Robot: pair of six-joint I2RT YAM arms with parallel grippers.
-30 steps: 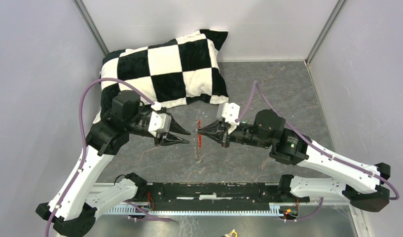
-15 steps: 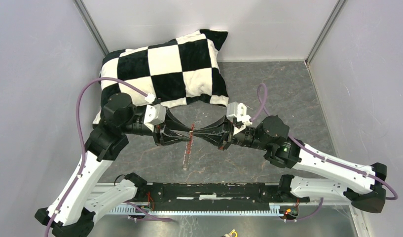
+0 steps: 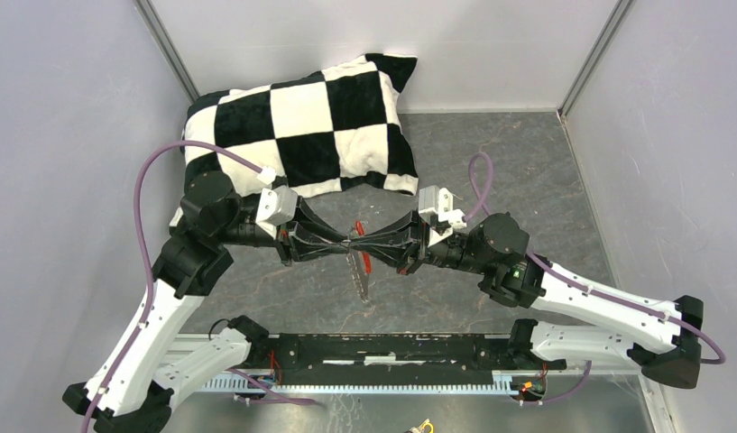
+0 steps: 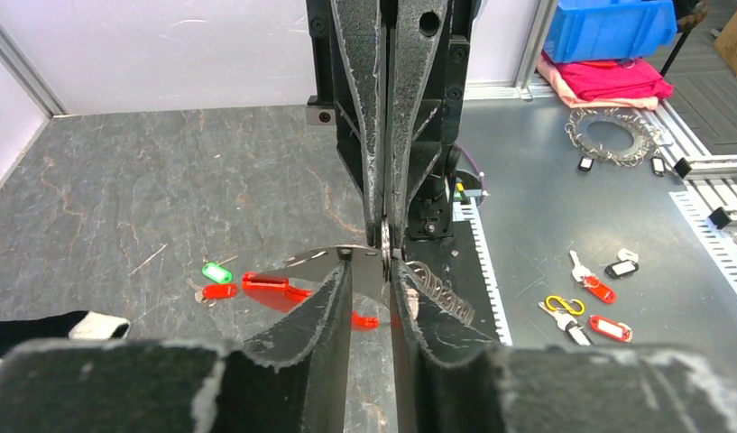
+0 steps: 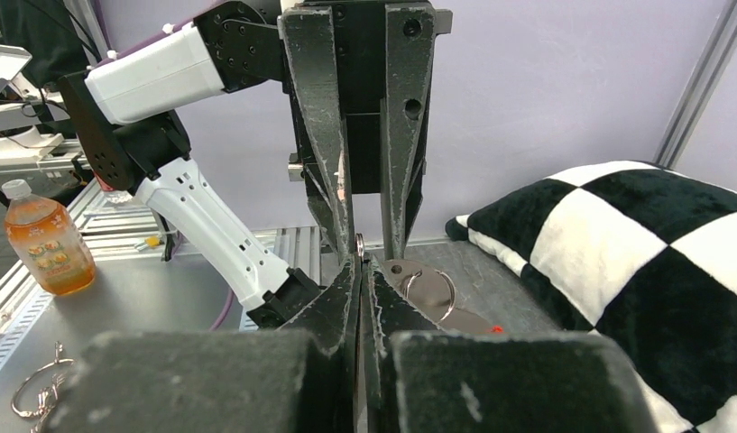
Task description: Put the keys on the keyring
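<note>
Two robot arms meet tip to tip high over a grey, stone-patterned desk [image 4: 121,207]. Your right pincer [image 4: 385,225] is pressed together on the thin silvery ring of the keyring [image 4: 384,257], which it holds edge-on. Your left pincer [image 4: 372,267] is partly spread, with one finger on each side of that ring and no visible clamp on it.

The red fob [image 4: 270,285] and a limp chain [image 4: 437,290] hang beneath the tips, and the chain trails toward the desk. The keys lie flat on the desk just beyond the fob's end: a green-headed key [image 4: 217,271] and, just beside it, a red-headed key [image 4: 218,291].

Expect the ring to be light, stiff, springy and slick, and likely to twist in a grip. Pinch it across its flat faces, away from the split. The fob and chain will probably swing. The keys look tiny and light, so take each by the edge of its plastic head and leave the hole free.
</note>
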